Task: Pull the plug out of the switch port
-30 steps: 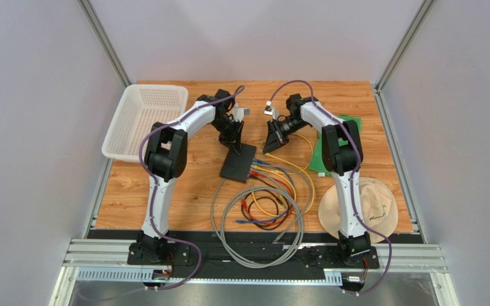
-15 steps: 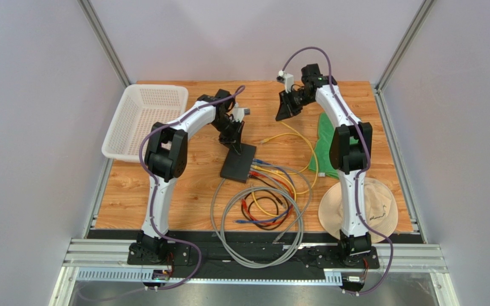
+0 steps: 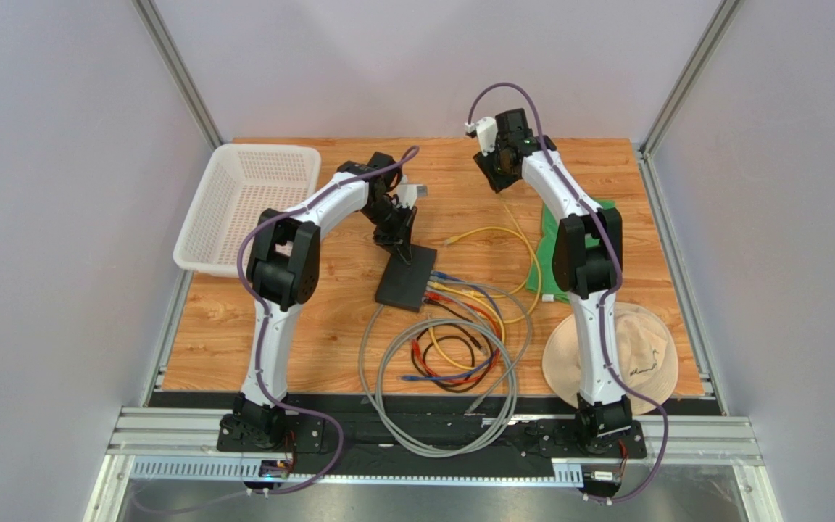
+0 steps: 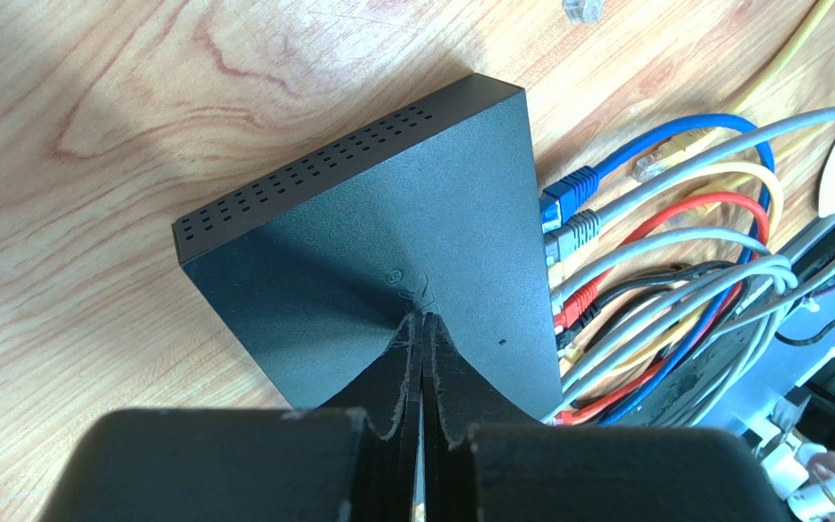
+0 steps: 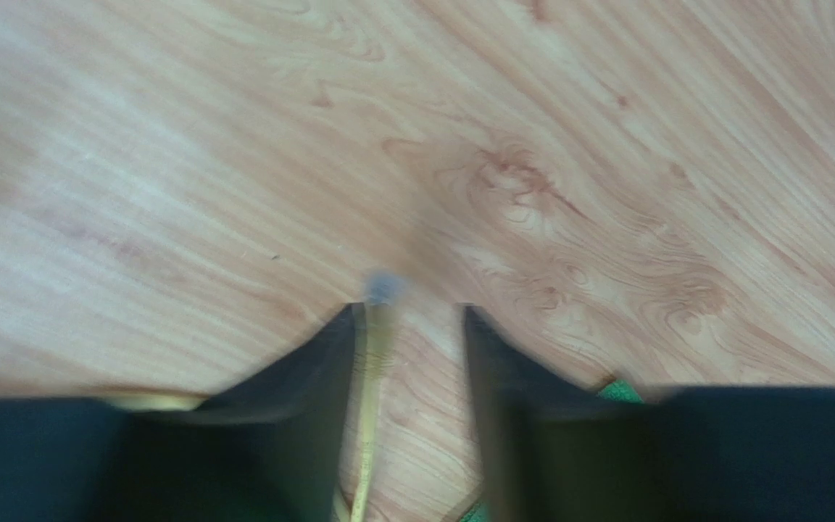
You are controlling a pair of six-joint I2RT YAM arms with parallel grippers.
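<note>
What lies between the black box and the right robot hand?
In the top view, the yellow cable's loose plug lies on the table between switch and right gripper.

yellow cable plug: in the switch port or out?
Out. The yellow cable's plug lies loose on the table, clearly apart from the switch and its row of ports.

White basket, green cloth and beige hat on wooden table.
</note>
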